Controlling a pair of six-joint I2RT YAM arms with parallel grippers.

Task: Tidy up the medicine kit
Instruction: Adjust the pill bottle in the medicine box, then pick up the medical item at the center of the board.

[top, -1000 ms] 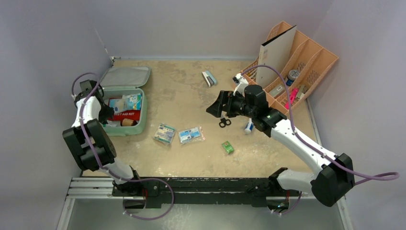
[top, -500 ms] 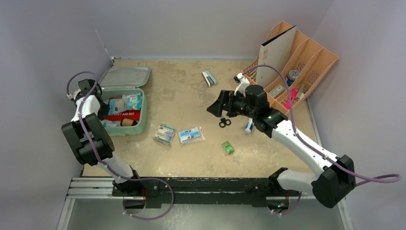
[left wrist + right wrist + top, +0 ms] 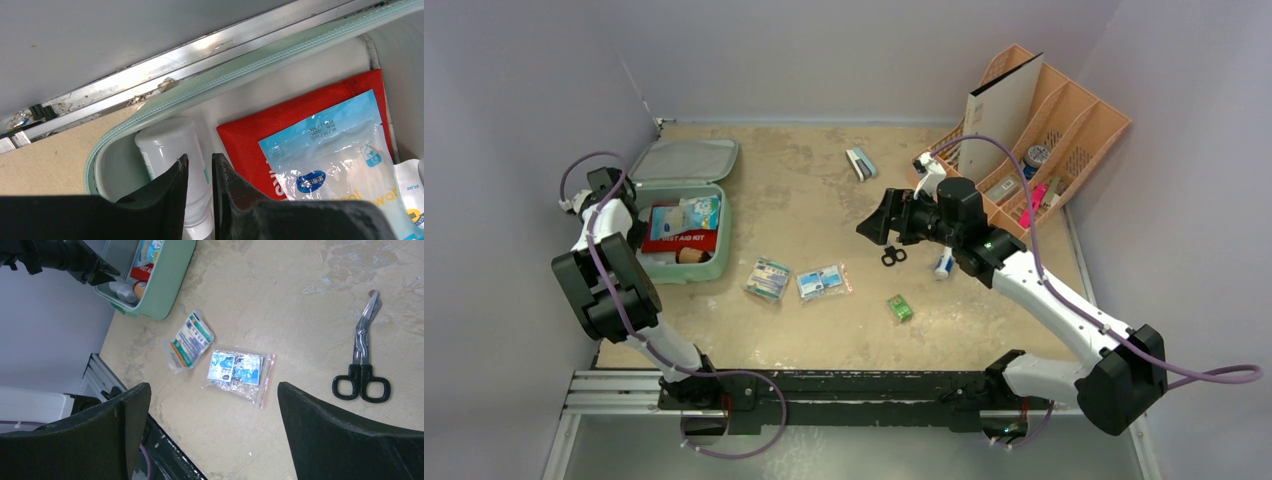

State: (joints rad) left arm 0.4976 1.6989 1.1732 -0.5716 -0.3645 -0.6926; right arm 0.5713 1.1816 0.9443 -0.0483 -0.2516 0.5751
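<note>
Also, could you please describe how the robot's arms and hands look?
The left arm and right arm have white links, black joint housings and a lilac cable looping alongside. The left hand and right hand are black, with two wedge-shaped fingers.

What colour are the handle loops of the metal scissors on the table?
Black; the metal scissors show best in the right wrist view.

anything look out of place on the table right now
Yes. The medicine kit lies open, yet supplies lie loose on the table outside it: a white packet, a clear blue packet, scissors and a small green box. Nothing looks spilled or broken.
</note>
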